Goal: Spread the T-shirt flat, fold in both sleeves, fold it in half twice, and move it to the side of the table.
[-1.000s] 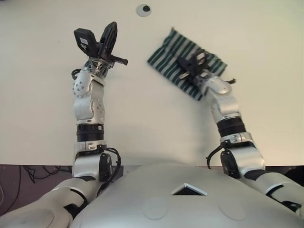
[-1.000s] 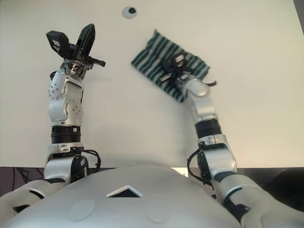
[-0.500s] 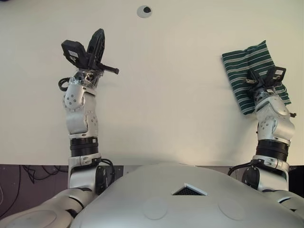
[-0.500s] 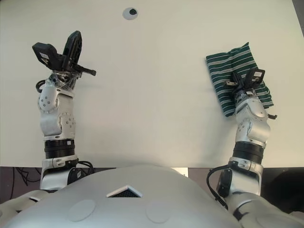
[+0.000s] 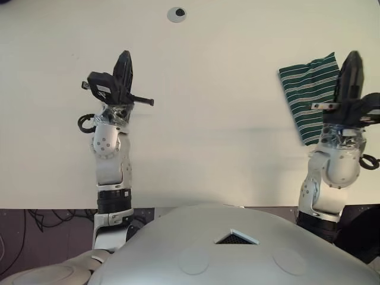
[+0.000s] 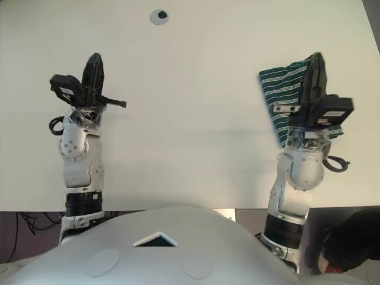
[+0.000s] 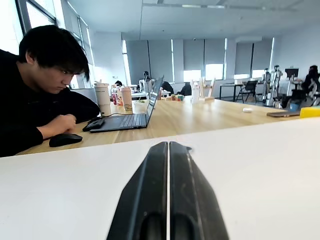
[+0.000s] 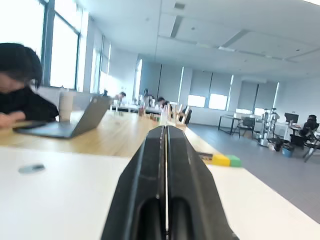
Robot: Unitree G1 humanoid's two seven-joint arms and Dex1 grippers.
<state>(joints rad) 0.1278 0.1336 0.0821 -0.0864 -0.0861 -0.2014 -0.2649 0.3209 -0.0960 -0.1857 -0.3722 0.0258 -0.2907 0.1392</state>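
The T-shirt [image 5: 307, 89] is a small folded bundle, dark green with white stripes, lying flat near the right side of the white table [image 5: 208, 124]. My right gripper [image 5: 350, 62] is raised off the table just in front of the bundle, covering its right part. It is shut and holds nothing, the two black fingers [image 8: 150, 165] pressed together. My left gripper [image 5: 124, 62] points level, forward over the left half of the table, far from the shirt. It is also shut and holds nothing, its fingers [image 7: 150, 185] closed tight.
A small round grey disc with a dark centre [image 5: 176, 13] lies at the far edge of the table. The table's right edge [image 6: 369, 35] runs close beside the shirt. Beyond the table stands a wooden desk with a laptop [image 7: 131, 120].
The right gripper slid the folded shirt from the table's middle to the right side with shut fingers, then lifted off it. The left arm shifted slightly and stayed raised.
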